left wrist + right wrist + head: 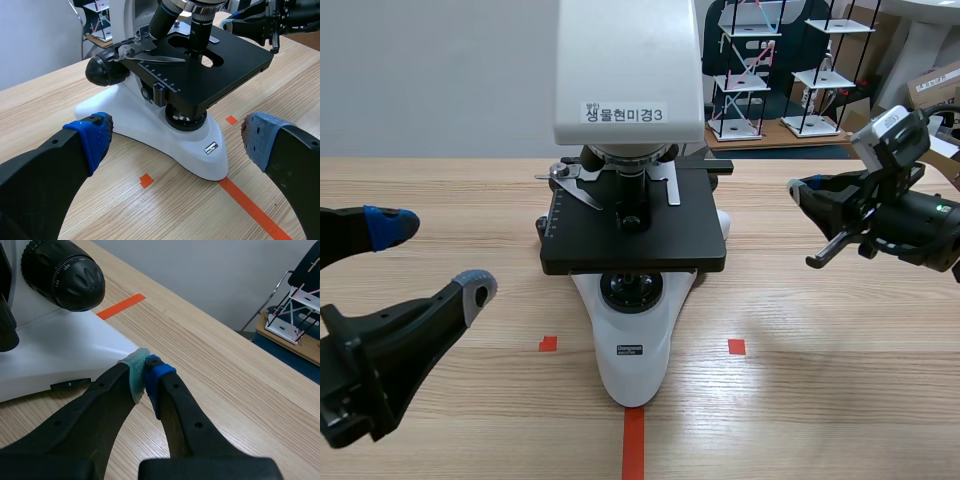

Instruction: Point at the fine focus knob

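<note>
A white microscope (632, 340) with a black stage (632, 225) stands mid-table. Its black focus knob (62, 272) shows in the right wrist view, with the smaller fine knob (86, 277) at its centre. My right gripper (145, 372) is shut on nothing. Its tips hang in the air to the right of the white base (65, 352), well short of the knob. In the scene view the right gripper (800, 192) hangs right of the stage and points toward it. My left gripper (435, 258) stands open, left of the microscope. The other side's knob (105, 70) lies ahead of the left gripper (179, 137).
Wire-frame racks (760, 70) stand on a low platform behind the table, and a cardboard box (935, 80) sits at the far right. Bare wood table (840, 380) stretches in front and to both sides of the microscope.
</note>
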{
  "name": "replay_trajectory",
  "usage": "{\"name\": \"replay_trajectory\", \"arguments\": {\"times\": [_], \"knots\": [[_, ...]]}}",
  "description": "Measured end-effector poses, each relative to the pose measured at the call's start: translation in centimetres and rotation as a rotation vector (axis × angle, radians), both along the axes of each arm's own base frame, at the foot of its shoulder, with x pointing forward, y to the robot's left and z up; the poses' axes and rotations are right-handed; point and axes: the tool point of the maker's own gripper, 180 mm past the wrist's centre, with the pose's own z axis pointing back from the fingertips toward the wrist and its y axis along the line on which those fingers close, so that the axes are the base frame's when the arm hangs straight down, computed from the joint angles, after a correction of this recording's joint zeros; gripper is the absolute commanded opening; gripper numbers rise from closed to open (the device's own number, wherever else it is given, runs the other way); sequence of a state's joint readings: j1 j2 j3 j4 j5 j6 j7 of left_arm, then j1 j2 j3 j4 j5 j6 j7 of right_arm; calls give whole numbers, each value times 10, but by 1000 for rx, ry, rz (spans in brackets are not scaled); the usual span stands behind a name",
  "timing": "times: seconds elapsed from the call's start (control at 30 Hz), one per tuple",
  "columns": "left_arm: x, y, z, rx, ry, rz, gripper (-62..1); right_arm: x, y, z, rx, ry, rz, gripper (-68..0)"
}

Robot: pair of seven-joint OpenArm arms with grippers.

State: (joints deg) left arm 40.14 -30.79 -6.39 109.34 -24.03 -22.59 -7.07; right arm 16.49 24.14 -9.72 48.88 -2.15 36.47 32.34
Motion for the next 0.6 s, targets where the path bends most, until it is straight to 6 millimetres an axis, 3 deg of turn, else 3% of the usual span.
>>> {"name": "replay_trajectory", "arguments": {"times": [0.6], "knots": [[0, 0, -1, 2, 3, 0, -67, 0, 0, 2, 5, -7, 2, -677]]}}
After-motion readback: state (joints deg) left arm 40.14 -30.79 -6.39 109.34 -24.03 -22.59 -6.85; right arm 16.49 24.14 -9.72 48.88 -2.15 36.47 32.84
